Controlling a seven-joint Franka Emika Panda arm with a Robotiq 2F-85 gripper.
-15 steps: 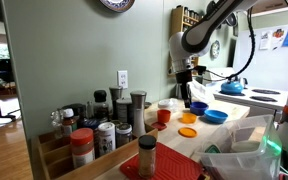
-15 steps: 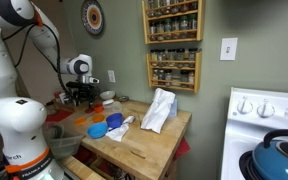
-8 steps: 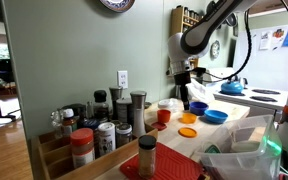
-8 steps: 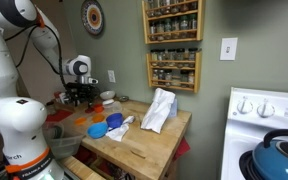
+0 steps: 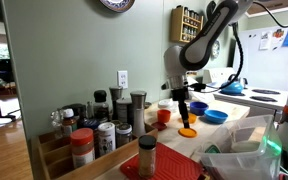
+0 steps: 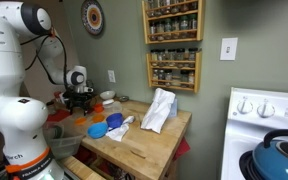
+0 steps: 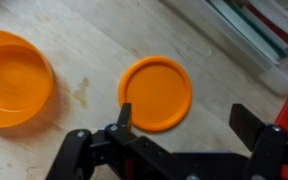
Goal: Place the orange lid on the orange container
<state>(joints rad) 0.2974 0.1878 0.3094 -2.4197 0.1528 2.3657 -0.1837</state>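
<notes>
The orange lid (image 7: 156,93) lies flat on the wooden counter, just ahead of my gripper (image 7: 184,118) and a little left of its centre. The gripper is open and empty, with its fingers above the counter. The orange container (image 7: 14,78), a shallow empty dish, sits apart to the lid's left in the wrist view. In an exterior view the gripper (image 5: 181,107) hangs low over the lid (image 5: 188,132) and the container (image 5: 188,119). In an exterior view the gripper (image 6: 79,99) is over the far left of the counter.
Two blue bowls (image 5: 198,107) (image 5: 215,116) and a red-orange cup (image 5: 164,116) stand near the lid. Spice jars (image 5: 82,146) crowd the near side. A white cloth (image 6: 159,108) lies on the counter. A spice rack (image 6: 172,70) hangs on the wall.
The arm has come down and shifted slightly toward the orange lid and container. The gripper stays open. The objects have not moved.
</notes>
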